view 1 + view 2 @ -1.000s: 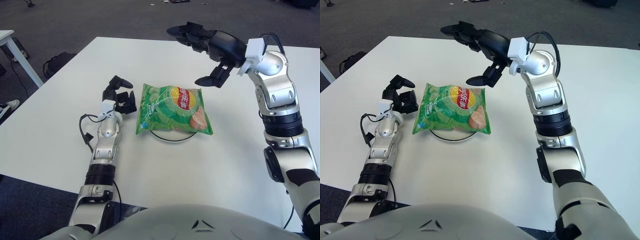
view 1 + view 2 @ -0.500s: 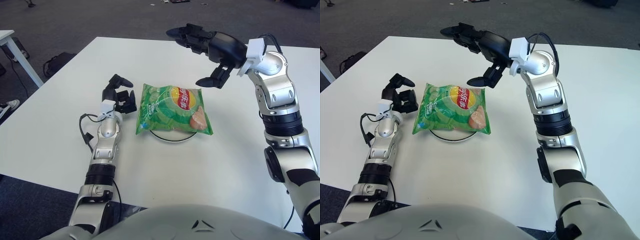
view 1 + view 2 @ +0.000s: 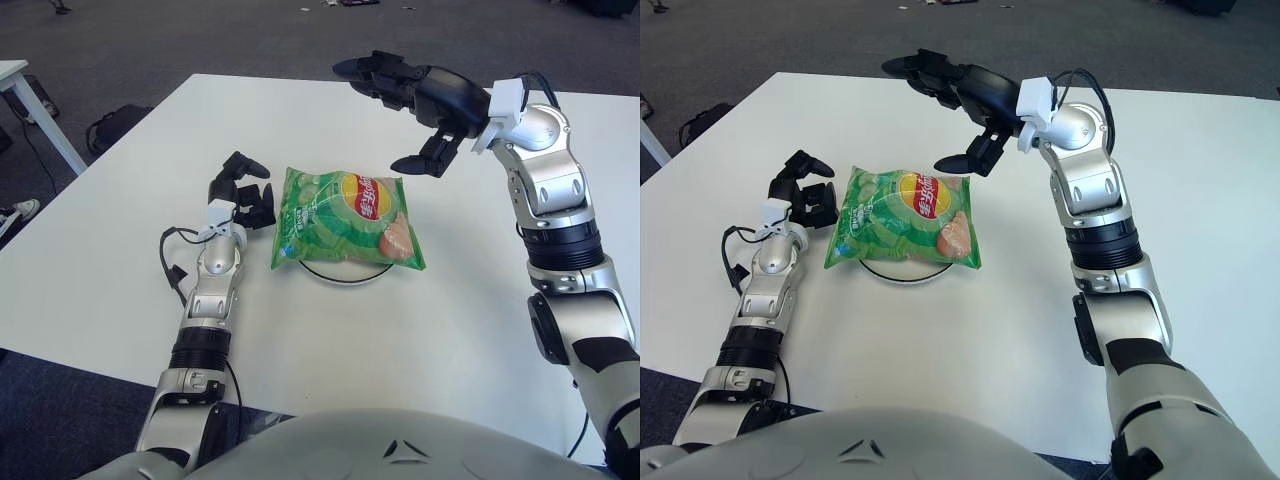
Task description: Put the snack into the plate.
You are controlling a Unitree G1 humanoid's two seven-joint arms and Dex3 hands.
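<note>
1. The snack [image 3: 345, 221], a green crisp bag, lies flat on the plate [image 3: 345, 276], covering nearly all of it; only the plate's dark near rim shows under the bag's near edge. The bag overhangs the plate on every side but the near one.
2. The right hand [image 3: 415, 115] hangs in the air just beyond the bag's far right corner, fingers spread wide, holding nothing and clear of the bag.
3. The left hand [image 3: 243, 195] is just to the left of the bag, fingers loosely parted and empty, close to the bag's left edge; I cannot tell whether they touch.
4. Risk: either hand could brush an overhanging edge while moving, sliding the light bag off the plate onto the bench [image 3: 450, 320].
5. The bag's long axis looks roughly left to right; its printed face is up.
</note>
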